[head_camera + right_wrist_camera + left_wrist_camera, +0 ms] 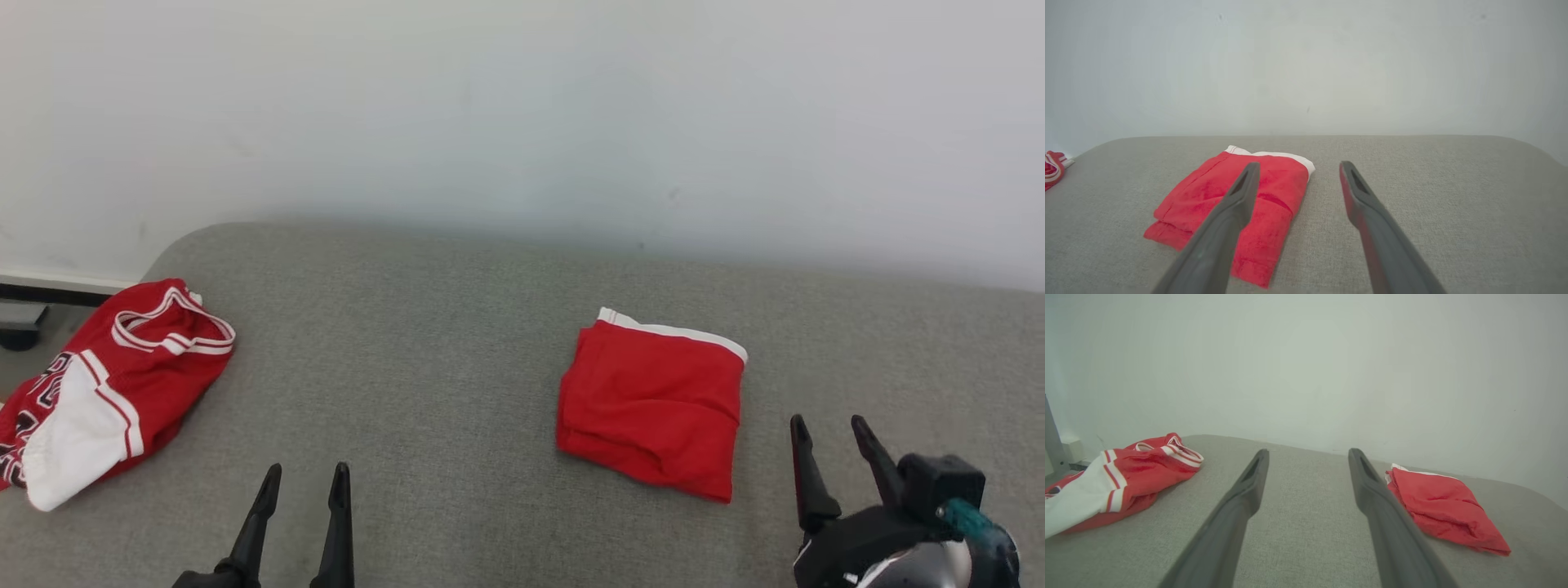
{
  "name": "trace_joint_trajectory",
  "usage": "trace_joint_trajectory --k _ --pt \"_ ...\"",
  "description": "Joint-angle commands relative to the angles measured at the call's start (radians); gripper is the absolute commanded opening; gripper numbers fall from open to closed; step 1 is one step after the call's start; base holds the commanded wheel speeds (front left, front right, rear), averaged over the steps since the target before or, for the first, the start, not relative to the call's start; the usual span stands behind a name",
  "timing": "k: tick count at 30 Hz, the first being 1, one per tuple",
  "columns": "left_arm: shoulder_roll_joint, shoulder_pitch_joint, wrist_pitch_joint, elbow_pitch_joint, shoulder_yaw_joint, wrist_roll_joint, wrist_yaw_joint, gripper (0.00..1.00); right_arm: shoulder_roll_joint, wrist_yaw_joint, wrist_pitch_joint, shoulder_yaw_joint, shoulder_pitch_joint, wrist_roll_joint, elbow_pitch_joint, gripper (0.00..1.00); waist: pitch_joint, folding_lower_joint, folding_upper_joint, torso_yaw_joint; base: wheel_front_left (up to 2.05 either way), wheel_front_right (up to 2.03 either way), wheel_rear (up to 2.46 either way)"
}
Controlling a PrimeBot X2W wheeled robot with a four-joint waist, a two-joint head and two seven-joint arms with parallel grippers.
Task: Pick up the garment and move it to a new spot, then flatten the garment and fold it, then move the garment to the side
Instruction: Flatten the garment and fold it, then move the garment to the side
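1. A folded red garment (653, 404) lies on a grey padded surface (441, 343), at about four o'clock from the middle of the head view. It is a neat, roughly square packet with a white band along its far edge.

2. The right gripper (829, 420) sits just beside the packet, at its four o'clock, apart from the cloth. Its two dark fingers are spread wide and hold nothing. In the right wrist view one finger passes in front of the red cloth, but the head view shows a gap between them.

3. The left gripper (307, 467) is at seven o'clock, well apart from the packet, its fingers likewise released and empty, pointing across bare fabric.

4. Judging by the tidy folds and both empty claws, the folding looks done and the packet set down toward the right. Only the shift to the side may be left, if this spot does not already count.

5. A second piece, a crumpled red and white jersey (106, 392), lies at eight o'clock on the surface's left edge. It is probably kept there to leave working room.

6. The surface is woven grey cloth with rounded corners, flat and unwrinkled.

7. A plain pale wall (522, 106) rises directly behind it, at twelve o'clock.
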Motion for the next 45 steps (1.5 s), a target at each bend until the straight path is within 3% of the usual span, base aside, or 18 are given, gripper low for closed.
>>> trace_joint_trajectory --k 1,8,17,26,45 --pt "-0.013 0.012 -0.002 -0.011 0.021 0.027 -0.009 1.00 0.002 -0.002 -0.018 0.015 0.053 0.013 -0.043 1.00 0.012 0.0000 0.0000 -0.053 0.00 0.00 0.00" --pt "-0.042 0.048 -0.003 0.001 0.088 0.063 -0.053 1.00 0.002 -0.002 -0.023 0.043 0.133 0.039 -0.107 1.00 0.008 0.0000 0.0000 -0.117 0.00 0.00 0.00" --pt "-0.088 0.073 -0.003 0.085 0.167 0.088 -0.101 1.00 0.002 -0.002 -0.030 0.077 0.149 0.053 -0.104 1.00 -0.002 0.0000 0.0000 -0.166 0.00 0.00 0.00" --pt "-0.111 0.059 -0.003 0.128 0.195 0.124 -0.140 1.00 0.002 -0.002 -0.030 0.070 0.150 0.062 -0.090 1.00 -0.005 0.0000 0.0000 -0.160 0.00 0.00 0.00" --pt "-0.137 0.044 -0.003 0.154 0.212 0.164 -0.175 1.00 0.002 -0.002 -0.002 0.069 0.133 0.082 -0.070 1.00 0.007 0.0000 0.0000 -0.142 0.00 0.00 0.00"
